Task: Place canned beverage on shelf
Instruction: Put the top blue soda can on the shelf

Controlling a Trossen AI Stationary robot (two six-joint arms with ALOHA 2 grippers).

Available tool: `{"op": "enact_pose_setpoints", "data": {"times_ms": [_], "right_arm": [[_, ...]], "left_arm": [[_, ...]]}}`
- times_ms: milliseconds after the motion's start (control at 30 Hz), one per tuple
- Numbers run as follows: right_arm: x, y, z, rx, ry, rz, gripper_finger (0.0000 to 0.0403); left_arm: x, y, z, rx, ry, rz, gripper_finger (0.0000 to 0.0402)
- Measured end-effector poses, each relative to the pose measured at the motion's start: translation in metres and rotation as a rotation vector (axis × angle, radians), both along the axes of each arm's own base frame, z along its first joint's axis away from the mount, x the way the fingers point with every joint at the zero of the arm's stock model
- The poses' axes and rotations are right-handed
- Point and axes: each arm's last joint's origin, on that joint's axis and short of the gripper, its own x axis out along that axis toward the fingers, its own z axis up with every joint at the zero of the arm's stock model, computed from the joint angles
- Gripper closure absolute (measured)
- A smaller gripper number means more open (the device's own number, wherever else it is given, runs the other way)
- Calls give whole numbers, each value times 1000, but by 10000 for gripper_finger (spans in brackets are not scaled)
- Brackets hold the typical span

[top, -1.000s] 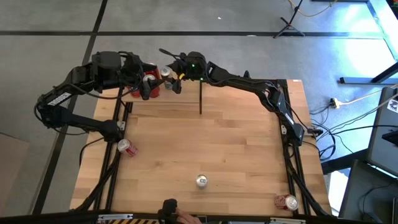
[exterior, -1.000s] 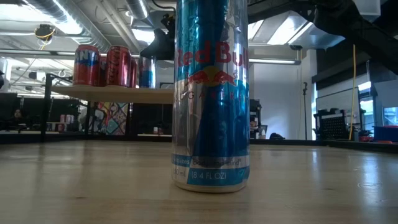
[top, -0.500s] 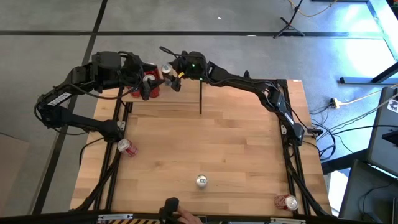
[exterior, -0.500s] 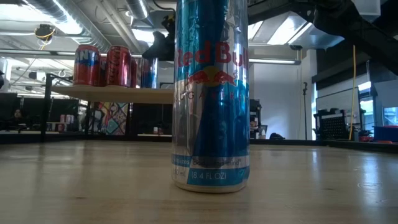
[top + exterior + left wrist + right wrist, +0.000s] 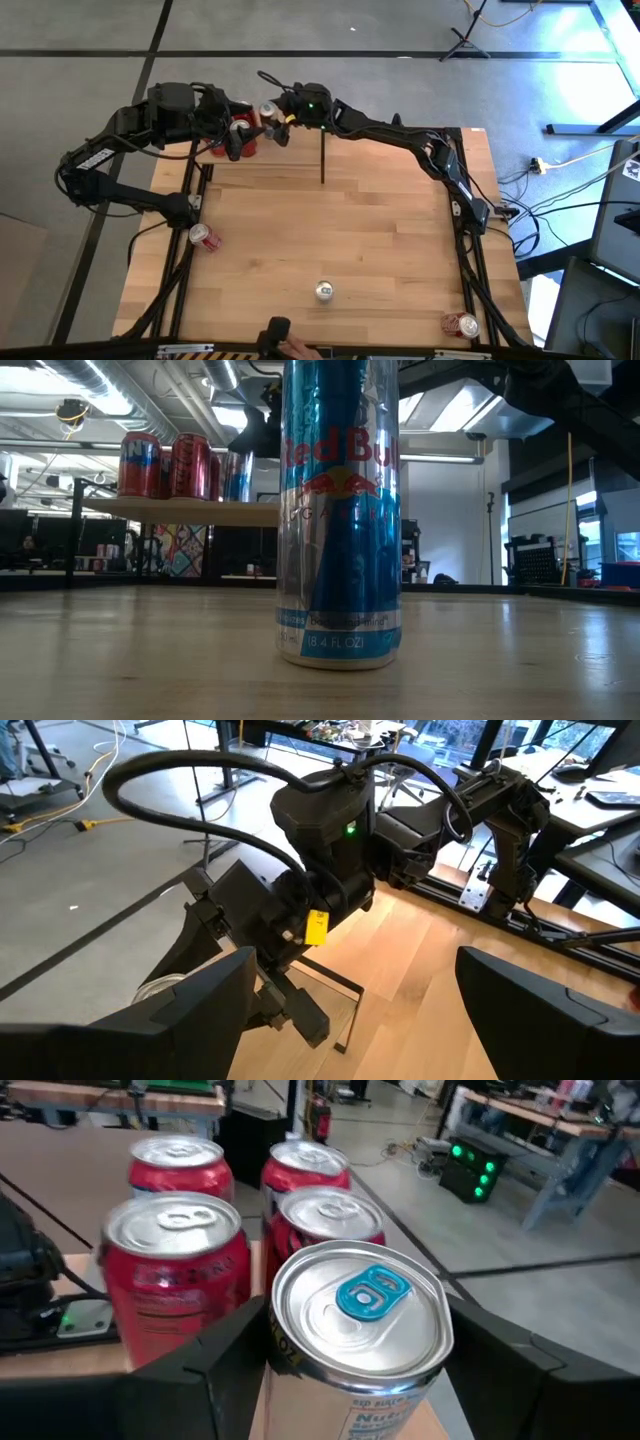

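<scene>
Aluminium is the material of the slim silver-and-blue can [image 5: 355, 1330] held between the fingers of the right end effector [image 5: 268, 113], whose jaws stand partly open around the can's body, one dark finger [image 5: 215, 1380] seen at each side just below the rim. The can is upright, at the shelf [image 5: 190, 510], just beside the group of red cans [image 5: 175, 1265] already standing on that board.

The can is judged to be rigid if still sealed, fairly light, and smooth enough to slip under a weak grip; its thin wall would dent under a hard squeeze. A side grasp on the cylinder's upper body, as held now, is judged suitable, since the blue pull tab and lid offer no purchase.

The shelf is a pale wooden board on thin black posts, matte and flat. The red cans are glossy, printed cylinders with brushed silver tops.

The left end effector [image 5: 236, 143] is at the shelf too, close to the red cans, its fingers [image 5: 190, 1015] spread wide with nothing between them.

Away from the shelf, another tall silver-and-blue can [image 5: 340, 510] stands on the planked wooden table [image 5: 380, 250].
</scene>
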Motion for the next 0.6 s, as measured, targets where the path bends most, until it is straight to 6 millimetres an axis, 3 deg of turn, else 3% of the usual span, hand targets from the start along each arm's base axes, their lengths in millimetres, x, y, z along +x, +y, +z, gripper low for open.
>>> {"op": "enact_pose_setpoints", "data": {"times_ms": [433,600], "right_arm": [[0,2,-1,32,7,51,141],[0,2,0,17,7,81,110]], "left_arm": [[0,0,0,0,0,1,70],[0,0,0,-1,0,0,70]]}}
